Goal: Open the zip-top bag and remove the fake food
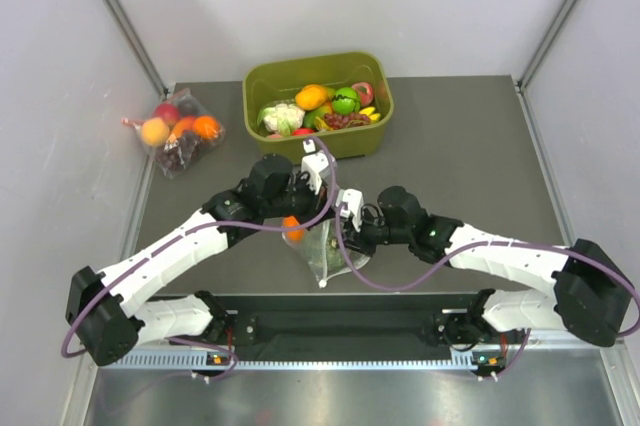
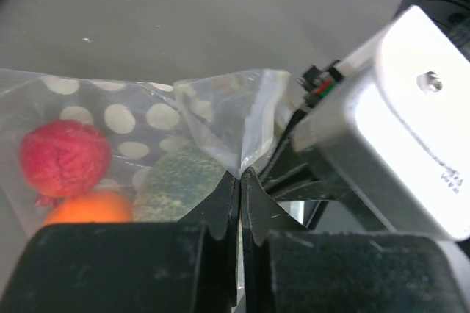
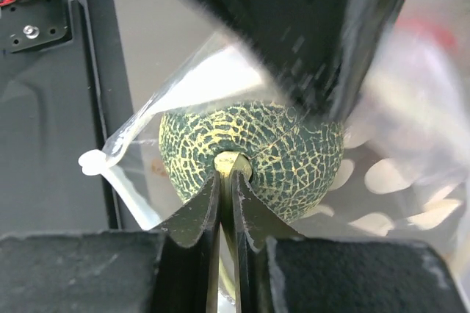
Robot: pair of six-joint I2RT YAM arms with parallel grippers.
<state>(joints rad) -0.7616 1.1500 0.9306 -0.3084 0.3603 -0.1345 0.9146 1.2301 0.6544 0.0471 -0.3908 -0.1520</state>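
The dotted zip-top bag (image 1: 325, 251) hangs lifted between both arms near the table's front middle. My left gripper (image 2: 240, 175) is shut on a fold of the bag's (image 2: 147, 118) top edge. Through the plastic I see fake food: a red fruit (image 2: 64, 157), an orange fruit (image 2: 88, 209) and a dark green melon (image 2: 180, 181). In the right wrist view my right gripper (image 3: 226, 173) is shut on the pale stem of the melon (image 3: 294, 151), with the bag's plastic (image 3: 396, 173) around it. I cannot tell whether plastic lies between its jaws and the stem.
A green tub (image 1: 318, 71) with several toy foods stands at the back middle. A smaller clear bag of fruit (image 1: 180, 131) lies at the back left by the wall. A black rail (image 1: 340, 321) runs along the near edge.
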